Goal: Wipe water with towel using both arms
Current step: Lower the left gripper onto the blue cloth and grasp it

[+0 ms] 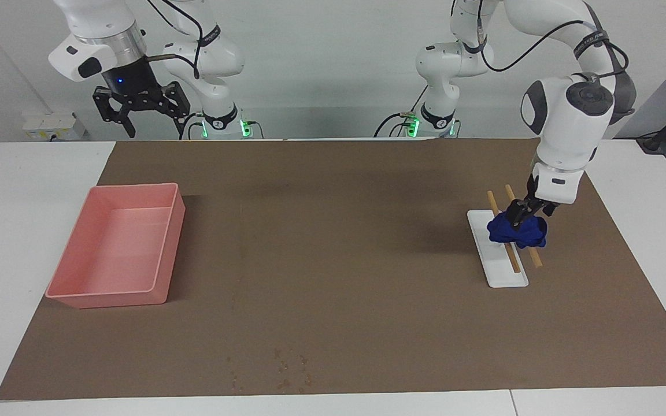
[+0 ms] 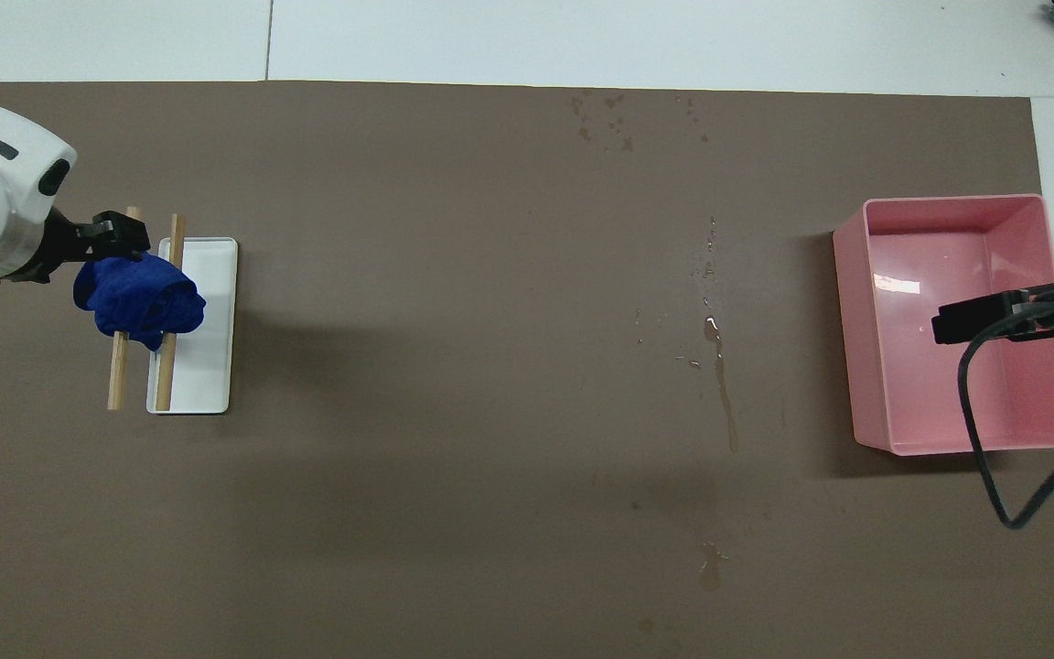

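Left gripper (image 1: 522, 218) is bending down, jaws open at the towel (image 1: 517, 230); right gripper (image 1: 139, 107) is waiting raised, jaws spread; both views are showing water spots (image 2: 719, 366).

Looks like a robotics lab. Two white Franka arms (image 1: 564, 110) bolted at the far edge of a white worktop (image 1: 32, 231), brown mat (image 1: 333, 260) laid over it, cabling trailing off the arms, green status lights at the bases, bare white wall, socket strip (image 1: 50, 124) by the wall.
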Controlling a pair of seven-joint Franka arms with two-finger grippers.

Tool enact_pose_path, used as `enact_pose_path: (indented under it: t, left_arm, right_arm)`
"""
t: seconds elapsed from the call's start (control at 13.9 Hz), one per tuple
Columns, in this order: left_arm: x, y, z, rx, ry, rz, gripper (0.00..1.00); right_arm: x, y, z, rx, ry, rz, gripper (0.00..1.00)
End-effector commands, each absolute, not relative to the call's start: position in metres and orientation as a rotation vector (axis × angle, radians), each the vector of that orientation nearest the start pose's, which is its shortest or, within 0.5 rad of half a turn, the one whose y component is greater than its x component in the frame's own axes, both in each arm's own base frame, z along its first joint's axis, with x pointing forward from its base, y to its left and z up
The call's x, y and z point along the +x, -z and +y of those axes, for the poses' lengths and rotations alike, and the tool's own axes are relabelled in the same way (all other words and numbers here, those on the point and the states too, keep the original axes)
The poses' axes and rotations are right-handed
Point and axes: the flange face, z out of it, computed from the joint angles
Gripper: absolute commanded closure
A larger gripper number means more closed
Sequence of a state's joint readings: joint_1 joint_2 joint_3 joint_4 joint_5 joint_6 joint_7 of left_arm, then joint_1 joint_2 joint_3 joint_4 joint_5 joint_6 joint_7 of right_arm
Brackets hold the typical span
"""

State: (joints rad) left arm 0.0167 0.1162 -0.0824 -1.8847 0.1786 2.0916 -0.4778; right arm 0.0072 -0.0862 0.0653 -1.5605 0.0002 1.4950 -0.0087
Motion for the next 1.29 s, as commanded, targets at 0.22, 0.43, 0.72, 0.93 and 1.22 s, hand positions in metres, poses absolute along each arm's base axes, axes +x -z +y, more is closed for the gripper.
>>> enact_pose_path:
  t: [0.22,0.43,0.72,0.93,1.22]
  left_arm:
    - [0.588,-0.435,-0.032,-2.896,0.291,-0.626,0.0]
    - [0.584,-0.427,-0.037,-2.89,0.292,-0.602,0.15]
    - [0.586,-0.433,-0.032,-2.892,0.286,-0.578,1.0]
    - [0.596,-0.45,-0.038,-2.919,0.237,-0.621,1.0]
    - [0.61,-0.517,-0.05,-3.105,0.087,-0.908,1.0]
  right_arm:
    - [0.506,-0.676,0.036,-3.137,0.052,-0.128,0.0]
    - [0.506,-0.676,0.036,-3.137,0.05,-0.128,0.0]
    - [0.505,-0.678,0.047,-3.135,0.062,-0.164,0.0]
    - [0.505,-0.677,0.052,-3.12,0.059,-0.173,0.0]
    - [0.505,-0.678,0.062,-3.025,0.064,-0.193,0.0]
